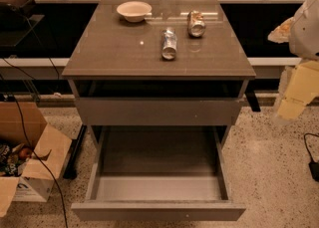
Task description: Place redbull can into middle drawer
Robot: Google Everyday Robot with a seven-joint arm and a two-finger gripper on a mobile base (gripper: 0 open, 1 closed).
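The hand (pixel 298 85) hung at 3 o'clock, off the worktop's (pixel 109 53) right edge, a pale, blurred shape touching nothing; it was wide open. The redbull can (pixel 169 44), slim, shiny silver and blue, sat near the middle of the smooth, glossy grey-brown worktop. A stubbier silver can (pixel 196 23) with brownish-gold markings stood at 1 o'clock from it, a shallow round cream bowl (pixel 134 10) at 11 o'clock. At 6 o'clock the middle drawer (pixel 158 210) stood pulled out, a deep matt grey box.
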